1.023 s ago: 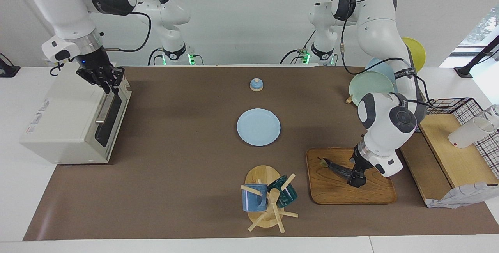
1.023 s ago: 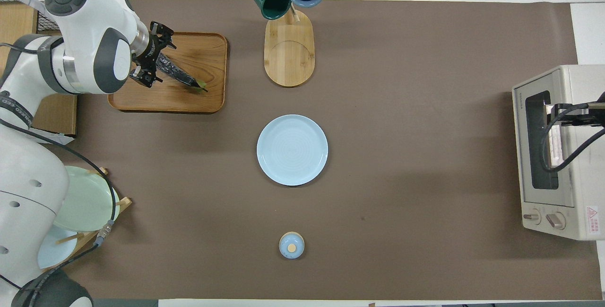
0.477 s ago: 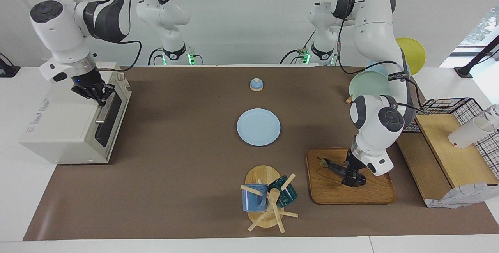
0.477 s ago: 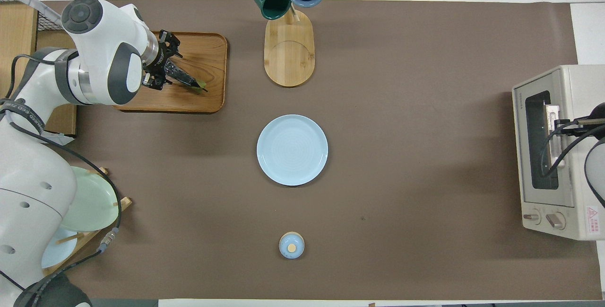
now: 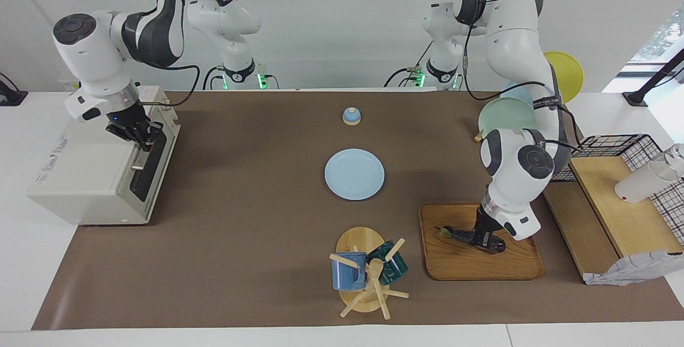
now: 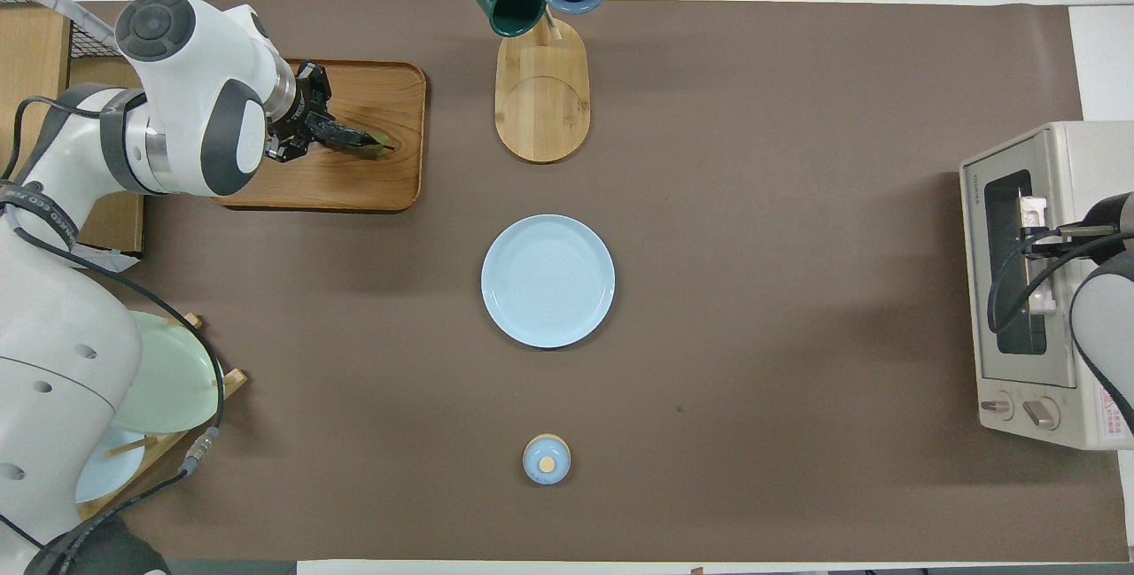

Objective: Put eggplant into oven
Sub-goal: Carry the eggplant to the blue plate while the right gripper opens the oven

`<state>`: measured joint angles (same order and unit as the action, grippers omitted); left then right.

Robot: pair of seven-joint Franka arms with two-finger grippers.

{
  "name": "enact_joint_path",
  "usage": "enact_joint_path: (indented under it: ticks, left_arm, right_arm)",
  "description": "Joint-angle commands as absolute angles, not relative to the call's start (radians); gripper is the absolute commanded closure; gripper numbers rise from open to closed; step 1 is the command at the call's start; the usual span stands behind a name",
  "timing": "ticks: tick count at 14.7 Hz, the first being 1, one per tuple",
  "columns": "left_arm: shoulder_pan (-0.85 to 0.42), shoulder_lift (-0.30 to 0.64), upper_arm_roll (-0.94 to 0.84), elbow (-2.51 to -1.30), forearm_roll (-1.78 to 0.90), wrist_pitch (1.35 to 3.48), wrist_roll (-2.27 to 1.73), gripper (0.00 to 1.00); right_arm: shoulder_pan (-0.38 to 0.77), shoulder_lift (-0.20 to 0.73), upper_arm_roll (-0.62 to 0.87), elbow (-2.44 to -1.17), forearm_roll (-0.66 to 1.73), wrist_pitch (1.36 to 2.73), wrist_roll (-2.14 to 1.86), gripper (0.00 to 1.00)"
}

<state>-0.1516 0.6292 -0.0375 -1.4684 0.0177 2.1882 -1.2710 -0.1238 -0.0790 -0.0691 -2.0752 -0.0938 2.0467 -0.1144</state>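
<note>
The eggplant (image 5: pixel 458 233) is dark and slim with a green tip, and lies low over the wooden tray (image 5: pixel 481 268) toward the left arm's end of the table. My left gripper (image 5: pixel 485 241) is shut on its thick end. In the overhead view the left gripper (image 6: pixel 306 120) holds the eggplant (image 6: pixel 353 140) over the tray (image 6: pixel 372 187). The off-white oven (image 5: pixel 80 176) stands at the right arm's end with its dark glass door shut. My right gripper (image 5: pixel 140 134) is down at the upper end of the silver handle. In the overhead view it partly hides the oven.
A light blue plate (image 5: pixel 354 174) lies mid-table. A wooden mug rack (image 5: pixel 366 275) with two mugs stands beside the tray. A small blue bell (image 5: pixel 351 116) sits nearer the robots. A plate rack (image 5: pixel 507 114), wire basket (image 5: pixel 641 146) and wooden board (image 5: pixel 625 213) crowd the left arm's end.
The left gripper has turned and lowered, and the eggplant now lies flatter over the tray. The right gripper has come down from above the oven's top to the door handle.
</note>
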Motion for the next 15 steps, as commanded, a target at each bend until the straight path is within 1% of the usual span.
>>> enact_joint_path:
  ticks: [1,5,7,9,11,13,15]
  left_arm:
    - [-0.169,0.562,-0.055,-1.439,0.040,2.112,-1.243,1.00]
    - [-0.173,0.427,-0.147,-1.489,-0.008,2.057,-1.106,1.00]
    - [-0.201,0.396,-0.208,-1.511,-0.008,2.028,-1.060,1.00]
    - [-0.244,0.381,-0.247,-1.535,-0.009,1.996,-0.930,1.00]
    - [-0.302,0.338,-0.255,-1.633,-0.009,2.017,-0.807,1.00]
    - [-0.353,0.284,-0.256,-1.769,-0.032,2.107,-0.695,1.00]
    - [-0.393,0.273,-0.256,-1.842,-0.035,2.151,-0.635,1.00]
  right_arm:
    - [-0.121,-0.058,-0.063,-2.135,-0.101,2.115,-0.100,1.00]
    - [-0.085,-0.011,-0.061,-2.135,-0.095,2.175,-0.100,1.00]
    - [-0.058,0.029,-0.061,-2.137,-0.094,2.204,-0.100,1.00]
    - [-0.051,0.043,-0.060,-2.189,-0.089,2.296,-0.101,1.00]
    - [-0.028,0.044,-0.058,-2.238,-0.087,2.356,-0.103,1.00]
    - [-0.026,0.055,-0.058,-2.275,-0.083,2.403,-0.103,1.00]
    - [-0.026,0.086,-0.058,-2.293,-0.083,2.450,-0.104,1.00]
